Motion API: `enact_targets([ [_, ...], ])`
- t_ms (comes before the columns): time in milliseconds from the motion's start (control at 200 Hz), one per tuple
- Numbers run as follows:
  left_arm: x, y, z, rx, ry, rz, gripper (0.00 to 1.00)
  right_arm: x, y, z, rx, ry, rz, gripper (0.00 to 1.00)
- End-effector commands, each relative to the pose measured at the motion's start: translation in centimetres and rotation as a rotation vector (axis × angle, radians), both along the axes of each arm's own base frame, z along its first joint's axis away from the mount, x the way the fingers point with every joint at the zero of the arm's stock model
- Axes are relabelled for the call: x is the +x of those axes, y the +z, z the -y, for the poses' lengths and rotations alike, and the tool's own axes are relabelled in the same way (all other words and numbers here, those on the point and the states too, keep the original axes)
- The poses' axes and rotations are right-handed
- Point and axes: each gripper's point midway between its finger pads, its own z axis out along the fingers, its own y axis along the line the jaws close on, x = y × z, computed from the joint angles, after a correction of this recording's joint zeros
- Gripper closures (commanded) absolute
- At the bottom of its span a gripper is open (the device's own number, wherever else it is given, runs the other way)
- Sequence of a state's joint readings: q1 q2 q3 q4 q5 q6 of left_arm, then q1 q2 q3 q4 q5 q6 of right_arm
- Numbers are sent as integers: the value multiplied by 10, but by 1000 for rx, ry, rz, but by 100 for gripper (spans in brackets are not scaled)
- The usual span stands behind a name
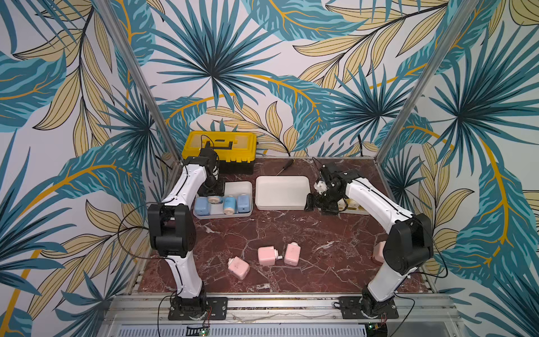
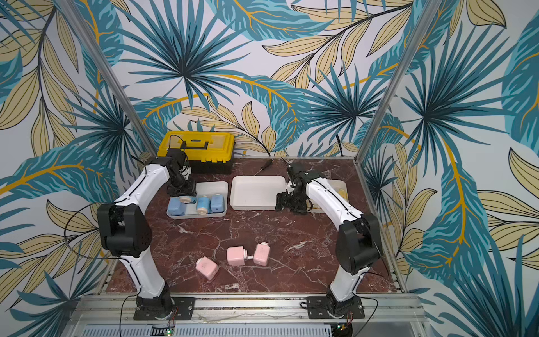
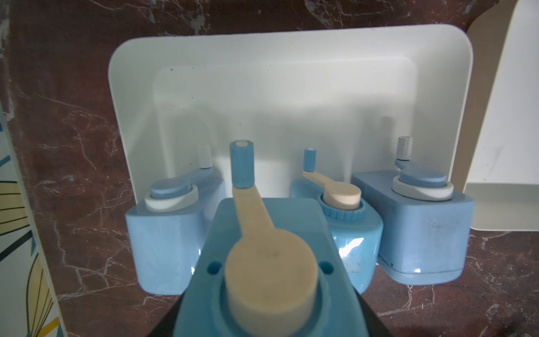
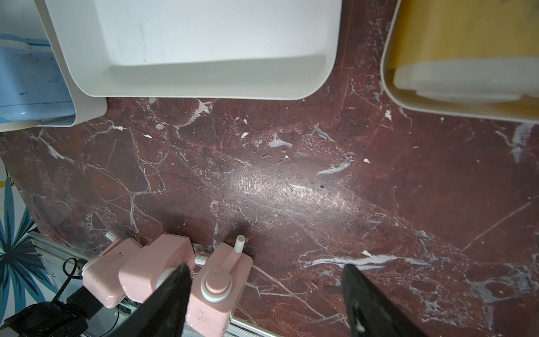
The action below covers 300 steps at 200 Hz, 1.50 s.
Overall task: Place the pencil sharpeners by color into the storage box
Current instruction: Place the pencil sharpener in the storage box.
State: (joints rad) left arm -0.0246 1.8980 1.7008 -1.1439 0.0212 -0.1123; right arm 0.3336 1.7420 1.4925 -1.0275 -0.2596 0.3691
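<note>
Clamped in the left gripper (image 3: pixel 269 291) is a blue pencil sharpener (image 3: pixel 271 262), held over the left tray (image 3: pixel 291 52) where three blue ones (image 3: pixel 414 227) are already lined up. A tilted release could knock them over or leave it wedged on top. Right gripper (image 4: pixel 265 294) is spread empty, four pink sharpeners (image 1: pixel 267 256) being left on the surface (image 1: pixel 262 230).

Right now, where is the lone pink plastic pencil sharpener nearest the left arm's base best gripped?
Probably across the flat sides of the pink sharpener's body, from above: it lies apart from the others, with both sides free.
</note>
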Motion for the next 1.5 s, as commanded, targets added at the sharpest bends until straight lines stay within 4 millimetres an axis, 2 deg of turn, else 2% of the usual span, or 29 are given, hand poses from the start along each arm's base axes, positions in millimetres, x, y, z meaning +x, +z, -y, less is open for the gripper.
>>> enact_targets([
  [0,3,-2,0,-25,10,-6,58,-4,-10,-1,-9,-6,-47,18],
  [380,-5,-34,-4,-13,19,-94,60,-7,-13,-1,-5,-5,-52,18],
  [851,-11,-64,-8,-26,50,-175,60,-7,-14,-1,-3,-8,-52,18],
  [1106,-12,-73,-10,-27,55,-199,60,-8,-15,-1,-2,-8,-55,18],
  [1322,-12,-74,-10,-28,57,-201,48,-8,-14,-1,-1,-9,-53,17],
  [1497,-12,-75,-9,-31,61,-204,42,-8,-13,-1,-2,-10,-50,17],
])
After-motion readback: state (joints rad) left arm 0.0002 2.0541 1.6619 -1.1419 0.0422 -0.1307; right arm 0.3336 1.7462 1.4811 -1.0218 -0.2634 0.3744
